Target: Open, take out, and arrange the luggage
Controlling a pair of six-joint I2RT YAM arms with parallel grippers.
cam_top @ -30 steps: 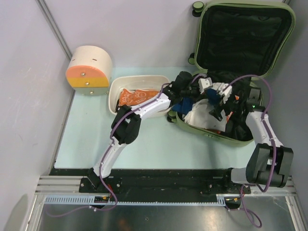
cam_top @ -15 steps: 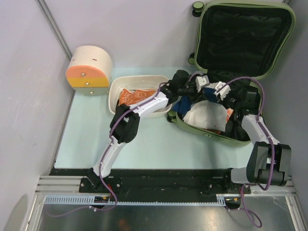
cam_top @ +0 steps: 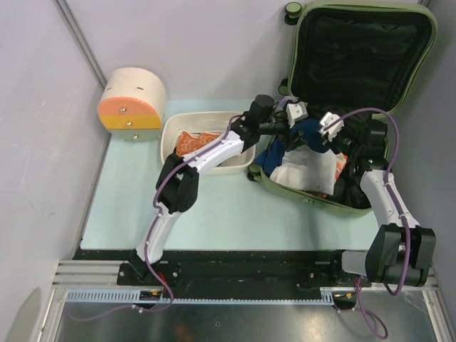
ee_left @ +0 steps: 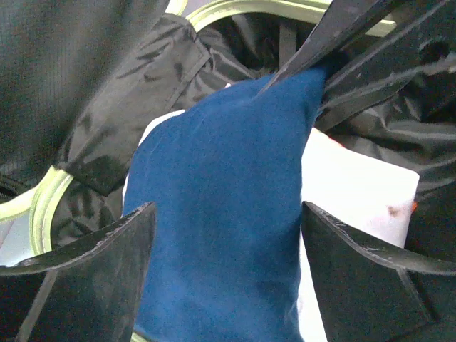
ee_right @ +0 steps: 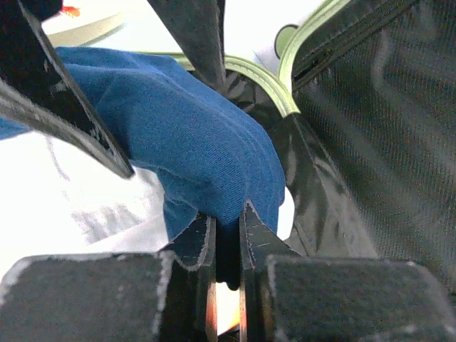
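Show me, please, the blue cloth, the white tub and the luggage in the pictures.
blue cloth (ee_left: 214, 214), left wrist view, middle of the fabric.
white tub (cam_top: 199, 115), top view, its far rim.
luggage (cam_top: 360, 57), top view, black lining of the open lid.

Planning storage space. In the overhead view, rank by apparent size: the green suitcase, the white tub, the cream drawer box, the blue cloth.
Olive-green hard-shell suitcase, largest.
White plastic tub and round cream drawer box with orange front: near alike, unranked.
Blue fabric cloth, partly hidden, smallest.

Lab bench w/ alu rail (cam_top: 92, 274), partition walls (cam_top: 214, 43)
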